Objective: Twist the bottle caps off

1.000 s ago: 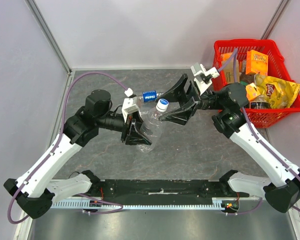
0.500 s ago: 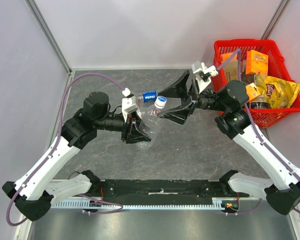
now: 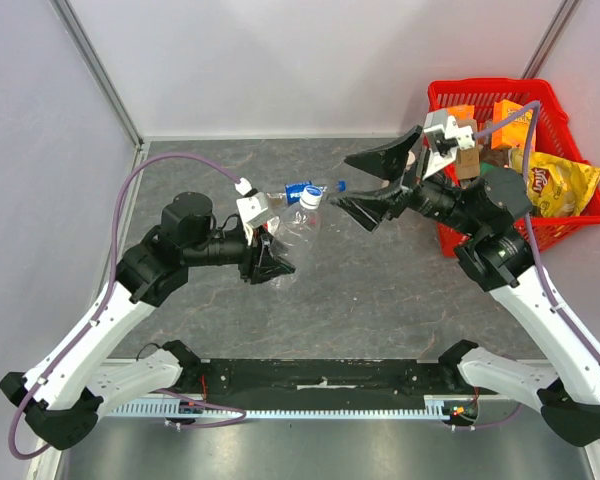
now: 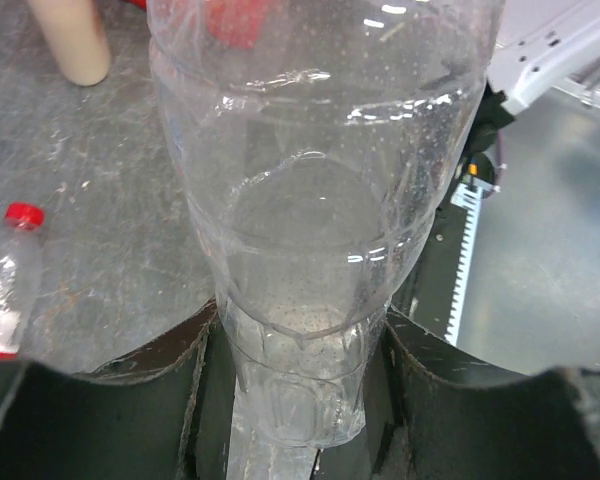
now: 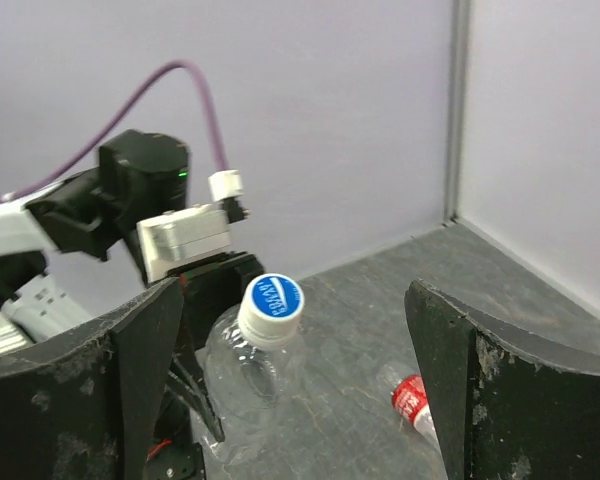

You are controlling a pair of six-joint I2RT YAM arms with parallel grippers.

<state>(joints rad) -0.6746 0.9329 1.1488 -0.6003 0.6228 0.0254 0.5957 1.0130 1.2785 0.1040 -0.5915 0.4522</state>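
Well, around me first: a red basket (image 3: 485,86) sits at the far right of the table (image 3: 400,290), stuffed with orange boxes (image 3: 513,112) and a yellow crisp bag (image 3: 560,180). A Pepsi bottle (image 3: 298,188) lies just behind the one I hold. A red-capped bottle (image 5: 412,400) lies flat on the grey top, low and to the right in my right wrist view. My left wrist camera shows its red cap (image 4: 23,214) off to the left, with the foot of a beige bottle (image 4: 75,45) standing farther back. These bottles all sit lower than the cap I am facing.

My left gripper (image 3: 272,262) is clamped on the lower body of the unlabelled bottle (image 4: 320,230), a finger on each side, tilting it so its top points towards my right arm. Its cap (image 5: 270,303), with white ribbed sides and a blue printed top, is on the neck. My right gripper (image 3: 342,182) stands wide apart and holds nothing. The cap faces the gap between its fingers but sits short of them. It is nearer the left-hand finger (image 5: 100,400) in that wrist view and touches neither.
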